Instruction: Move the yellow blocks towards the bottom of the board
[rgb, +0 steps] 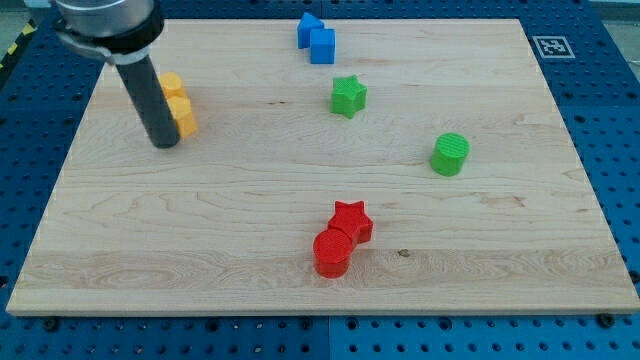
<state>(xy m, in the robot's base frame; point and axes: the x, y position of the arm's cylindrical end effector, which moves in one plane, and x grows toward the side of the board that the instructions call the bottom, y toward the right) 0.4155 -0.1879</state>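
Rod and tip come first at the view's left: my tip (164, 143) rests on the desk (250, 250), and since the arm carries no pincer, nothing can be said of one being open or closed. Yellow blocks (178, 104) lie just to the tip's right and slightly above it, stacked in a short column that touches or nearly touches the rod's side; their exact shapes are partly hidden. Farther right and toward the view's top sit two blue blocks (316, 39), touching each other. A green star (348, 96) lies below them. Well to the tip's lower right, a red cylinder (332, 253) touches a red star (352, 220). Farthest right stands a green cylinder (450, 154).
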